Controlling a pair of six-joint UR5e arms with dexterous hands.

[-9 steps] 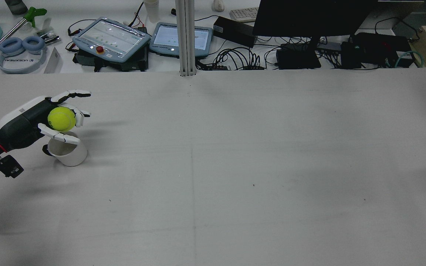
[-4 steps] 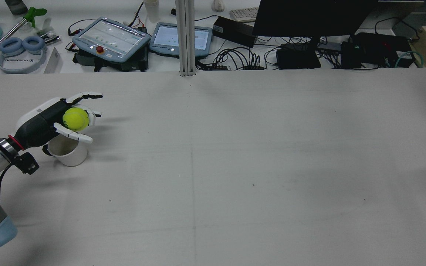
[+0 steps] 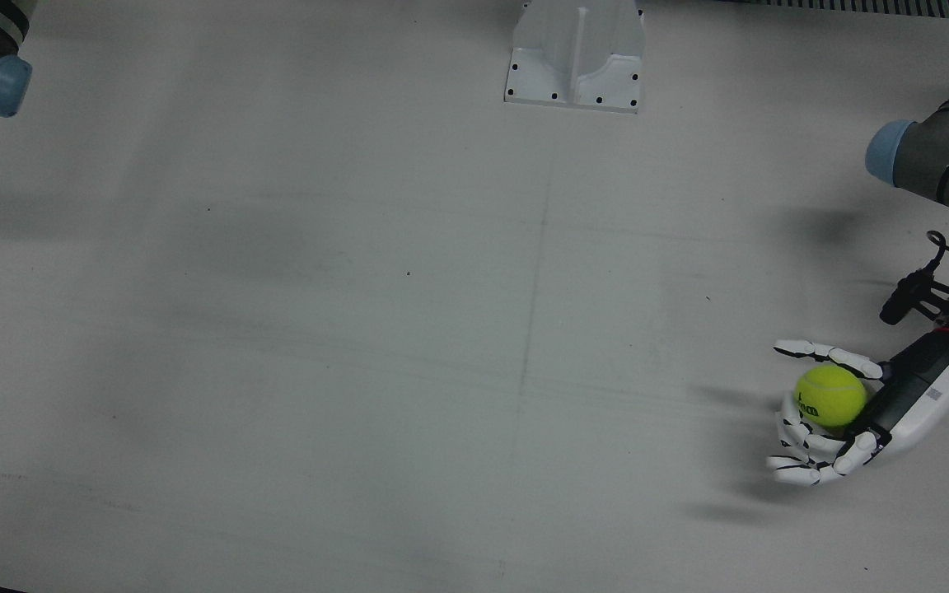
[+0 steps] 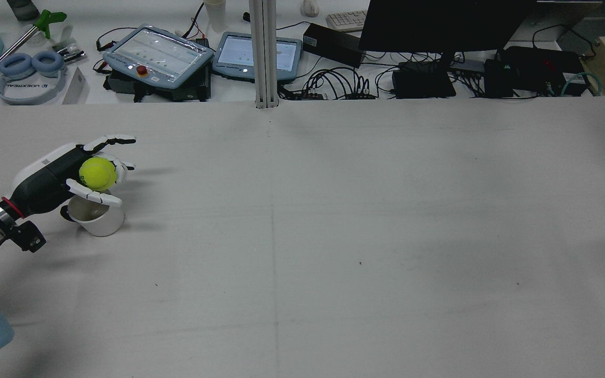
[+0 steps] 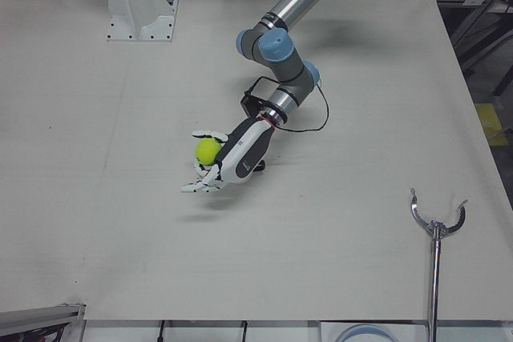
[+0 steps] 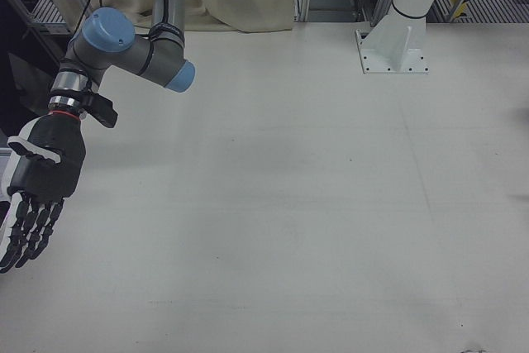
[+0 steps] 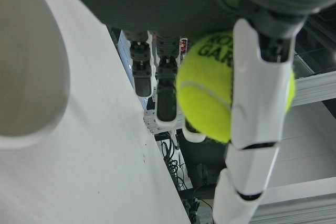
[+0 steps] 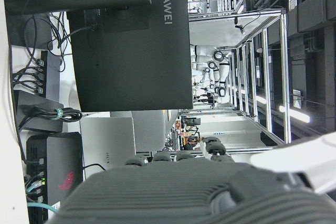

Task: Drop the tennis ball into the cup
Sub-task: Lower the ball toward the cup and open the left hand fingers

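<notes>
Left hand cradles the tennis ball right above the cup, right hand hanging idle off to the side

The left hand (image 4: 74,170) has its fingers (image 4: 95,196) curled around the yellow-green tennis ball (image 4: 97,174), held clear of the table (image 4: 334,210), and just beneath it stands the white cup (image 4: 97,220), upright, mouth open; in the left hand view the cup's rim bulges in beside the ball. Across the station, the right hand (image 6: 37,188) hangs with fingers straight and slightly spread, holding nothing. Behind the table sit two teach pendants (image 4: 158,55) and a dark monitor (image 4: 439,26)
</notes>
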